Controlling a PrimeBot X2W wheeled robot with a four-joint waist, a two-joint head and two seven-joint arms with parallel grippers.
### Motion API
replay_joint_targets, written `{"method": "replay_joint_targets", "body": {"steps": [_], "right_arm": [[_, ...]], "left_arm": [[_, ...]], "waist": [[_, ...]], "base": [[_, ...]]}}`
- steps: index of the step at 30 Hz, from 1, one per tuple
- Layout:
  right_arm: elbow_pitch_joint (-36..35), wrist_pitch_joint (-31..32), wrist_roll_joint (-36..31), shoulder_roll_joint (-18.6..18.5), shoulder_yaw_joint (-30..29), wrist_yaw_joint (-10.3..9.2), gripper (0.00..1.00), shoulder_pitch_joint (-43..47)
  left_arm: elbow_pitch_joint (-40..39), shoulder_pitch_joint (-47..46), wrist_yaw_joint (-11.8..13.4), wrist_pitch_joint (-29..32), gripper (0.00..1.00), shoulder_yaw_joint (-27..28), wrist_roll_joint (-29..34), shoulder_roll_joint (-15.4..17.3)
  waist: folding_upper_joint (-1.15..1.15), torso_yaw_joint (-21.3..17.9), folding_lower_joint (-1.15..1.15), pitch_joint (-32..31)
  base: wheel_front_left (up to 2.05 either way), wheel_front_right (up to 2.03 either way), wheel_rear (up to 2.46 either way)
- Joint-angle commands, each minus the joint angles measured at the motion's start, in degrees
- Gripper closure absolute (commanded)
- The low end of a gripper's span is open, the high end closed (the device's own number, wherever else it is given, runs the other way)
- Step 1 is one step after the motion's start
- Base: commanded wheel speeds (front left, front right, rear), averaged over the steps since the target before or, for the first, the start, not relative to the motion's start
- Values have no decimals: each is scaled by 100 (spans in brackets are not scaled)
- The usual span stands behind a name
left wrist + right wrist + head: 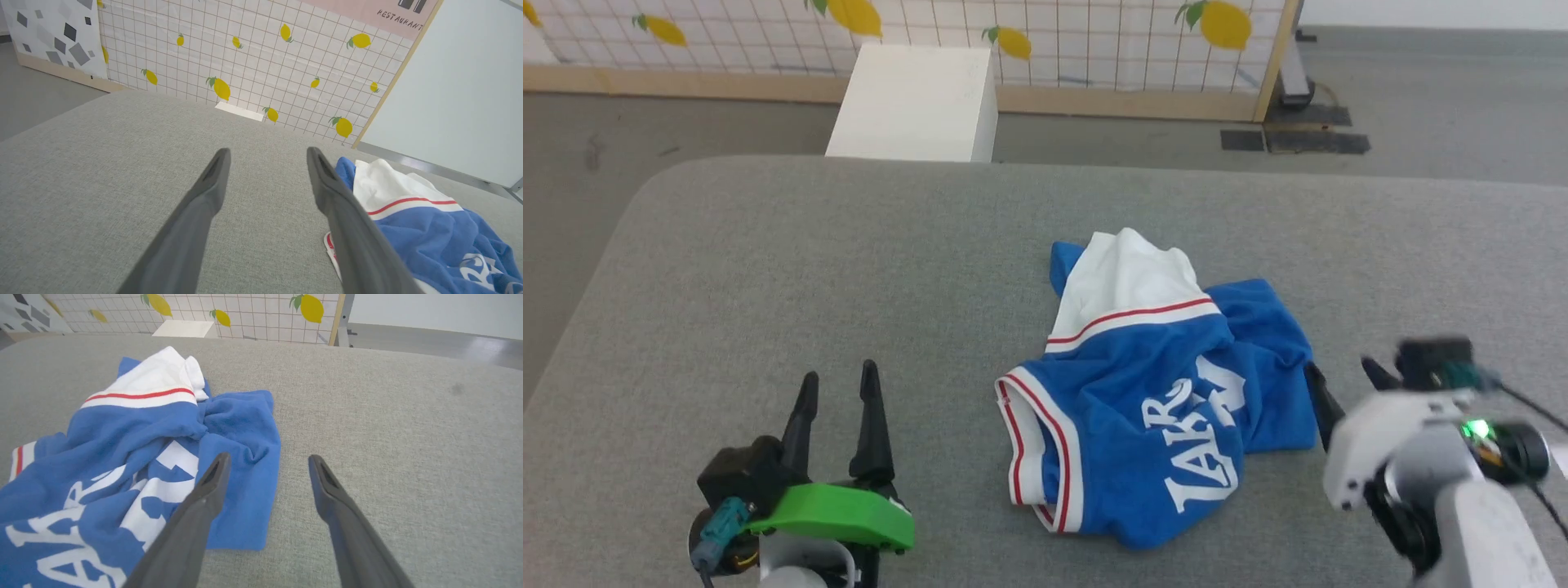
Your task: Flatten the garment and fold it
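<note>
Head view: the garment (1143,392) lies crumpled in a heap on the grey padded surface (768,269), a bit right of centre, btwn the two arms. Its long axis runs approx far-to-near. The white sleeve panel w/ red stripe is at the far end, the blue body w/ white lettering is toward the robot, and a white-and-red trimmed opening is on the heap's left side. Nothing lies flat yet, so I'd say flattening is the step in hand.

The right gripper (1339,365) is the nearer one. It sits just beside the heap's right edge, fingers spread, nothing btwn them. In the right wrist view one finger overlaps the blue edge and the other is over bare grey. Whether it touches cloth, can't tell.

The left gripper (839,371) is off to the left w/ a strip of bare surface btwn it and the trimmed opening. Its fingers are also spread and empty. In the left wrist view the garment shows off to the right of the fingers, not ahead of them.

Judgement: the heap lies inward of both grippers, so each arm prob. has to reach toward the middle. The right has the shorter reach, to the blue edge; the left would go for the trimmed band. Risk: w/ the layers this bunched, it's easy to pinch two at once.
</note>
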Motion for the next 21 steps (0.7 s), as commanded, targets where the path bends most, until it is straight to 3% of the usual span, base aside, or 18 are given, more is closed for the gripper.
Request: {"method": "replay_joint_targets", "body": {"steps": [1, 4, 9, 10, 11, 12, 16, 21], "right_arm": [[322, 899, -330, -194, 177, -8, 0, -481], [658, 1685, -398, -408, 415, -8, 0, -656], [894, 2293, -149, -648, 773, -8, 0, -634], [912, 2360, -96, -682, 812, -8, 6, -618], [901, 2415, -17, -726, 862, -8, 76, -609], [868, 2426, 62, -770, 891, -8, 100, -615], [609, 2407, 403, -1179, 836, -8, 100, -689], [346, 2348, 464, -1946, 94, -8, 100, -935]], "left_arm": [[-61, 36, -164, -27, 0, 81, 197, -144], [-92, -44, -252, -27, 0, 108, 309, -252], [-119, -156, -329, -27, 0, 120, 395, -353], [-116, -162, -333, -27, 0, 124, 406, -362], [-116, -166, -339, -27, 0, 126, 415, -371], [-118, -172, -343, -28, 0, 128, 423, -377], [-89, -175, -364, -28, 0, 123, 447, -391], [7, -231, -393, -28, 0, 83, 386, -396]], "waist": [[0, 274, 0, 320], [0, 463, 0, 473], [0, 674, 0, 656], [0, 686, 0, 665], [0, 700, 0, 686], [0, 706, 0, 696], [0, 697, 0, 687], [0, 606, 0, 638]], "base": [[0, 0, 0], [0, 0, 0], [0, 0, 0], [0, 0, 0], [0, 0, 0], [0, 0, 0], [0, 0, 0], [0, 0, 0]]}}
